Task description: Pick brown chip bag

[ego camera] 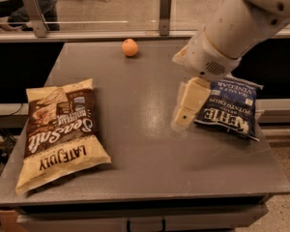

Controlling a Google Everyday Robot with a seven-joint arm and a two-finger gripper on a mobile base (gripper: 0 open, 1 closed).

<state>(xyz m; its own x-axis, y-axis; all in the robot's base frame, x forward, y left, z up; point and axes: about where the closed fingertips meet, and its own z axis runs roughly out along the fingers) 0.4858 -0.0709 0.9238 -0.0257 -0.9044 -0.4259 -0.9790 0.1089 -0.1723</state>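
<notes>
We saw on the grey bench [145, 149] the brown chip bag [60, 134] lying flat at the left front, which we judged light, soft and crinkly, best taken at an edge seam, while the pincer [183, 116] hovered right of centre, open, though how far was impossible to tell.

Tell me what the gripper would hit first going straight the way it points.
The gripper hangs over the table, pointing down. It would probably meet bare table first, beside the blue Kettle bag and far from the brown chip bag, though depth is unclear.
</notes>
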